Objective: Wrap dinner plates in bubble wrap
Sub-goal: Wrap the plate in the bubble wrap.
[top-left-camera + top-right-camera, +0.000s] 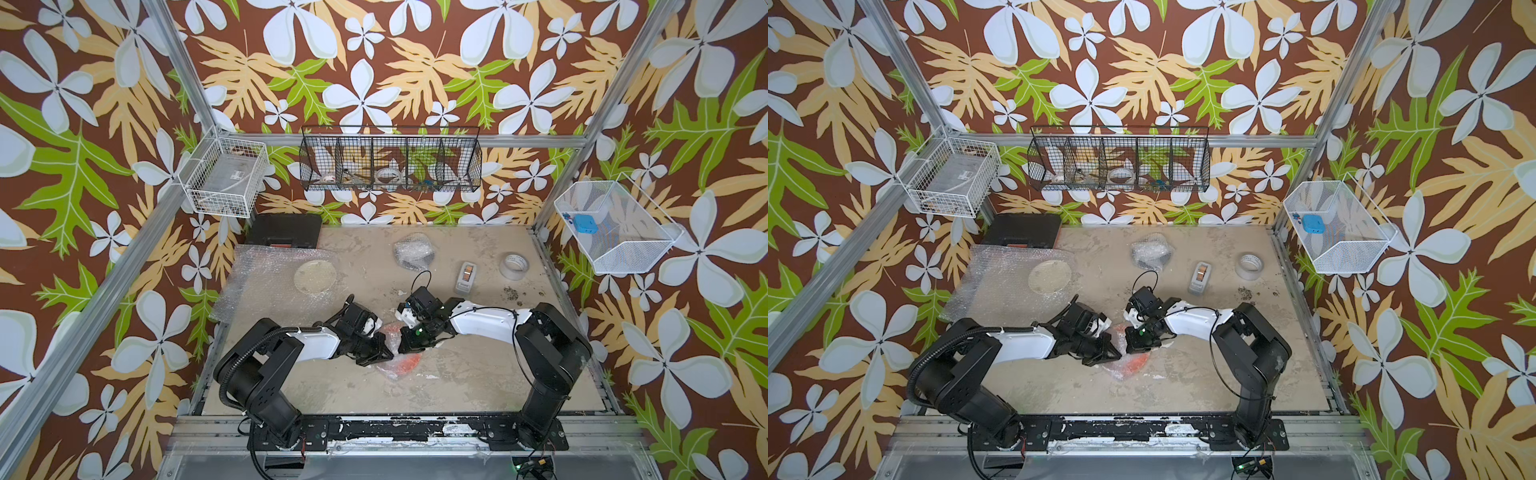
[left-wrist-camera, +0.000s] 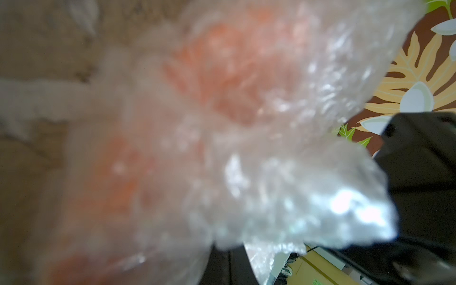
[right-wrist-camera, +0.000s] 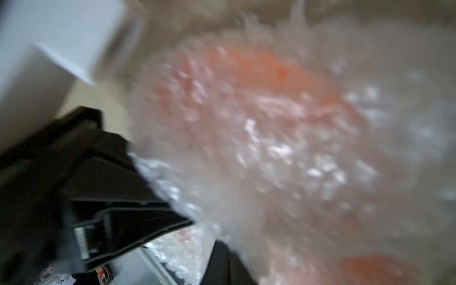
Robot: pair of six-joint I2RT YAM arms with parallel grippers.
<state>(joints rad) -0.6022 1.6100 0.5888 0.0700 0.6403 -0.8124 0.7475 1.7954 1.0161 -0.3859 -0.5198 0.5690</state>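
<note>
left gripper (image 1: 386, 354) clamped on wrap (image 1: 390, 330) | right gripper (image 1: 402, 347) likewise | fingertips buried | orange plate (image 1: 409, 363) beneath, mostly hidden

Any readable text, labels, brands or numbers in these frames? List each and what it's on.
No text is legible in any view.
tape roll: dark marks on the inner core, too small to read.
grey box in the white wire basket: a label, too small to read.
white sticker on a black part in the right wrist view: blurred.
bubble wrap: no print seen.
</note>
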